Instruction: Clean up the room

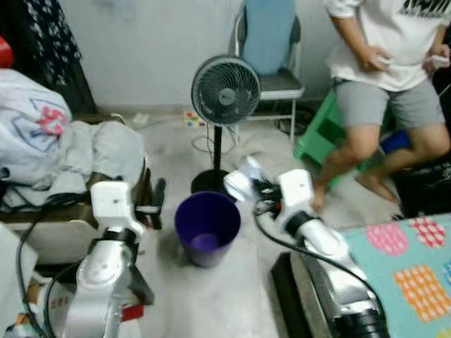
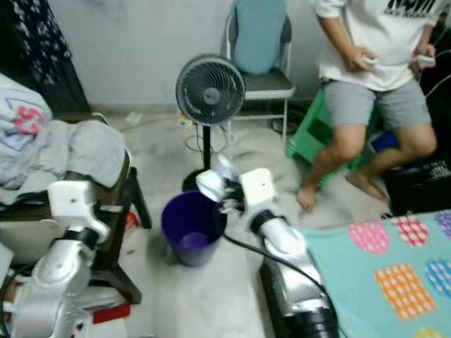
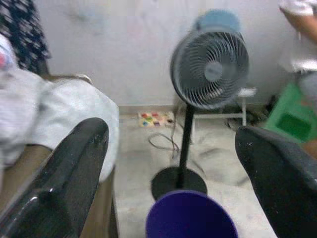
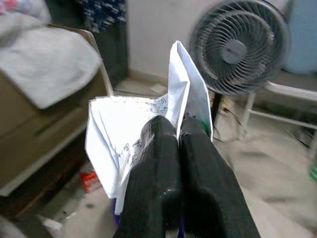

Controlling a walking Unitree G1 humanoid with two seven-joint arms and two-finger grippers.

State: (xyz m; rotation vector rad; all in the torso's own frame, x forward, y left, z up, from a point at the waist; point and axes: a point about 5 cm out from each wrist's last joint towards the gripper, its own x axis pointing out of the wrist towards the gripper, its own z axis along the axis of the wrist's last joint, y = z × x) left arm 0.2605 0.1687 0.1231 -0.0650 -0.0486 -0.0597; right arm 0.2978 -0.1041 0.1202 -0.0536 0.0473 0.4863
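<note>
A purple waste bin (image 1: 207, 227) stands on the floor between my two arms, with something pale purple at its bottom. My right gripper (image 1: 255, 189) is shut on a crumpled white paper (image 1: 242, 179), held just above the bin's far right rim. In the right wrist view the two black fingers (image 4: 179, 163) press together on the printed white paper (image 4: 131, 136). My left gripper (image 3: 178, 178) is open, its fingers (image 3: 64, 178) spread wide, with the purple bin (image 3: 190, 215) ahead of it and nothing between them. The left arm (image 1: 106, 246) is left of the bin.
A standing fan (image 1: 224, 91) is right behind the bin. A person (image 1: 387, 77) sits at the right by a green stool (image 1: 317, 134). A low table with heaped clothes (image 1: 63, 155) is on the left, a patterned teal cover (image 1: 416, 267) at the right.
</note>
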